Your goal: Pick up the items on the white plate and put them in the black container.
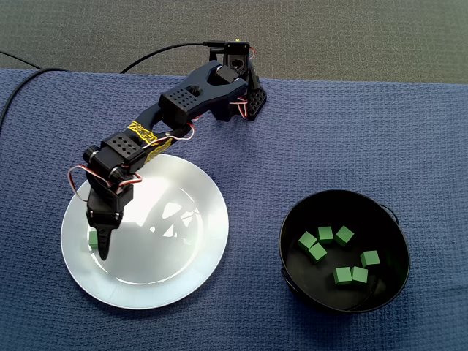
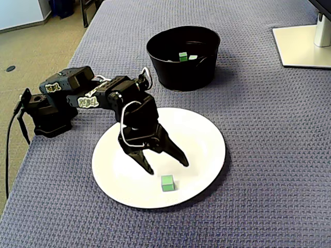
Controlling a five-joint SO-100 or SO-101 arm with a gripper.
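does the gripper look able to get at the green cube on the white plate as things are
Likely yes. The gripper hangs open right beside the green cube, not yet around it, and nothing else lies on the white plate near it to block the fingers.

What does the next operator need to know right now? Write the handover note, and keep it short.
Gripper: open and empty, tips pointing down over the white plate.
Green cube: the only one on the plate, lying just ahead of the open jaws, not gripped.
Black container: holds seven cubes, counted in the fixed view from above.
Done: seven cubes are in the container.
Left: close on the plate's cube, carry it to the container, release.
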